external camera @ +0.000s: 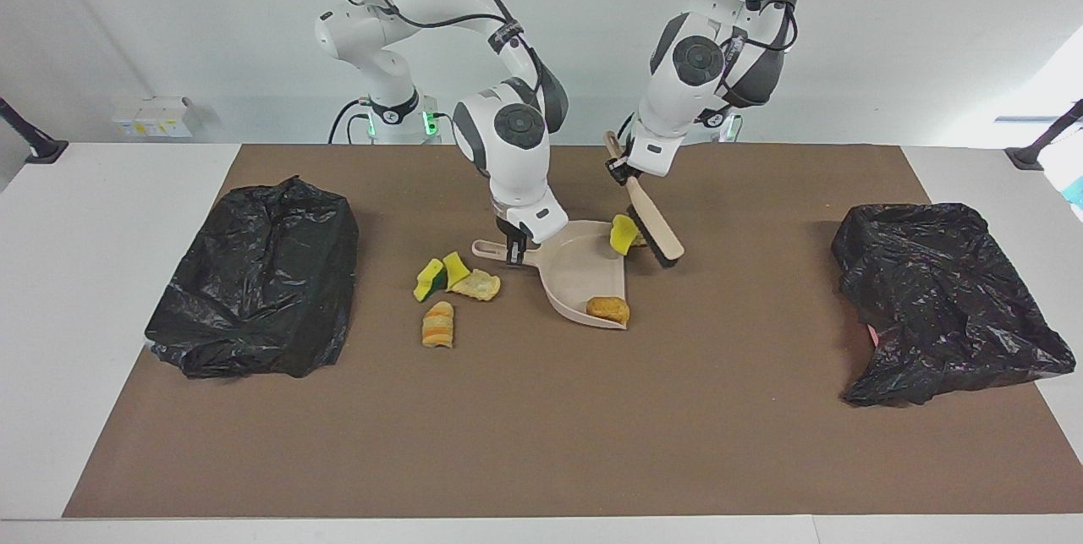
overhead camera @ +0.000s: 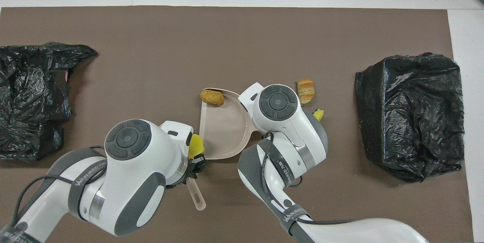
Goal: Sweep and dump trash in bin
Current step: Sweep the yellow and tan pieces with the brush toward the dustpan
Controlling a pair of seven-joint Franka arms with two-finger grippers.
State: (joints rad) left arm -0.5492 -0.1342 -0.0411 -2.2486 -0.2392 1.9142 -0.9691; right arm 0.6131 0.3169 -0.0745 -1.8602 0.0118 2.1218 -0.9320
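One brown chunk lies in the dustpan, which the right end effector grips by its handle. The left end effector holds the brush beside a yellow sponge piece, perhaps touching it. Next we must sweep this piece in; more scraps wait on the tabletop.

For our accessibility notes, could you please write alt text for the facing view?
The right gripper holds a beige dustpan with one brown chunk in it, while the left gripper holds a brush beside a yellow sponge piece.
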